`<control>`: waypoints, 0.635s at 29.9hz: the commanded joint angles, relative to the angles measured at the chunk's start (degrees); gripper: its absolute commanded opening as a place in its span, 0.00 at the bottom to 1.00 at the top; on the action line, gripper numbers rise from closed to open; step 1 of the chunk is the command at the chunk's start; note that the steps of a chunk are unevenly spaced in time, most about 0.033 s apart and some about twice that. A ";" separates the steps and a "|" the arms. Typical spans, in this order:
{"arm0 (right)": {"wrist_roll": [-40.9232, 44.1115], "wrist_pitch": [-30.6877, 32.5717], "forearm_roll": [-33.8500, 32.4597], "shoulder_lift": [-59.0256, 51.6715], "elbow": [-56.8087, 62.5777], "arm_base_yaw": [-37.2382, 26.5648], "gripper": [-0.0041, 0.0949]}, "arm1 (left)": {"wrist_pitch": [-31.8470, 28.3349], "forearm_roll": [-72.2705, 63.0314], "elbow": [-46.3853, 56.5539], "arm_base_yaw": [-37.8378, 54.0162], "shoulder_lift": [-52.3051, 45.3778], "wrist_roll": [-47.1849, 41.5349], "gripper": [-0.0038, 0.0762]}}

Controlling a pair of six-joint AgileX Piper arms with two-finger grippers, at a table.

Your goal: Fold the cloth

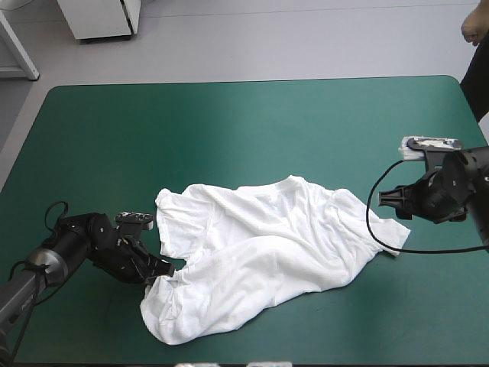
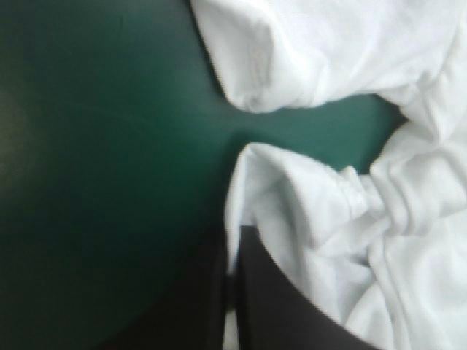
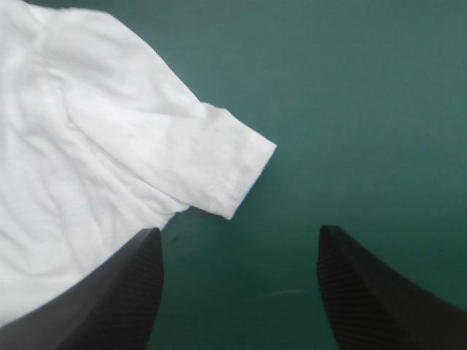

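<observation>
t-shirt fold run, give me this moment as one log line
T-shirt: crumpled, partly spread on teal-green cover | left claw: shut on T-shirt edge | right claw: open, sleeve just ahead, not gripped

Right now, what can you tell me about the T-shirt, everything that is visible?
The T-shirt is white, short-sleeved and of thin, soft fabric. It lies loosely spread and creased on the teal-green cover, toward the table's near edge. Its left-side edge is bunched where the left gripper is shut on it. One hemmed sleeve lies flat just ahead of the open right gripper, which seems not to touch it.
</observation>
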 commanded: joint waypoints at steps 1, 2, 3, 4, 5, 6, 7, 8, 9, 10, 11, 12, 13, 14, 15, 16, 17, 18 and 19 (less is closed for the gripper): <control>0.05 -4.28 -1.67 1.21 2.59 -0.27 0.62 | -0.15 -1.43 0.17 -0.54 0.18 -0.42 0.04; 0.05 -5.57 -0.91 1.72 3.38 -0.81 0.62 | 0.00 -1.16 0.17 -0.54 0.08 -0.42 0.04; 0.05 -6.83 0.36 2.42 4.25 -1.45 0.62 | 0.26 -1.03 0.04 -0.54 0.08 -0.42 0.04; 0.05 -7.82 1.63 3.26 4.92 -2.32 0.62 | 0.37 -0.80 -0.09 -0.54 -0.02 -0.42 0.04; -0.29 -8.49 2.65 4.14 5.39 -3.10 0.62 | 0.50 -0.10 -0.10 -0.54 -0.02 -0.68 0.04; -0.87 -9.43 3.51 5.05 5.71 -4.05 0.62 | 0.86 1.05 -0.18 -0.54 -0.02 -1.74 0.04; -1.11 -10.04 3.94 6.03 5.77 -4.87 0.62 | 0.86 1.98 -0.18 -0.54 -0.02 -2.48 0.04; -1.37 -10.77 4.00 6.97 5.77 -5.53 0.62 | 0.86 2.80 -0.18 -0.54 -0.02 -2.61 0.04; -1.55 -11.23 4.00 7.78 5.77 -5.92 0.62 | 0.86 3.47 -0.23 -0.54 -0.02 -2.76 0.04; -1.85 -11.52 4.11 8.79 5.77 -6.24 0.62 | 0.86 3.62 -0.23 -0.54 -0.02 -2.89 0.04; -2.24 -11.63 4.25 9.88 5.77 -6.48 0.62 | 0.86 3.62 -0.23 -0.54 -0.02 -2.79 0.04; -2.46 -11.78 4.42 10.74 5.77 -6.70 0.62 | 0.86 3.62 -0.23 -0.54 -0.02 -2.79 0.04; -2.46 -11.94 4.69 11.89 5.77 -6.68 0.62 | 0.86 3.03 -0.23 -0.54 -0.02 -2.14 0.04; -2.73 -12.46 5.21 12.94 5.91 -6.68 0.62 | 0.86 2.91 -0.23 -0.54 -0.02 -2.38 0.04; -2.73 -13.00 5.21 13.89 6.16 -6.80 0.62 | 0.86 3.02 -0.23 -0.54 -0.02 -2.62 0.04; -2.73 -13.95 5.57 14.71 6.56 -6.73 0.62 | 0.86 3.02 -0.23 -0.54 -0.02 -2.62 0.04; -2.73 -14.88 5.91 15.38 7.07 -6.73 0.62 | 1.27 3.02 -0.23 -0.54 -0.02 -2.62 0.04; -2.73 -15.72 6.34 15.83 7.69 -6.73 0.62 | 1.35 3.02 -0.23 -0.54 -0.02 -2.62 0.04; -2.83 -16.71 6.91 16.40 8.39 -6.73 0.62 | 1.49 3.02 -0.23 -0.54 -0.02 -2.62 0.04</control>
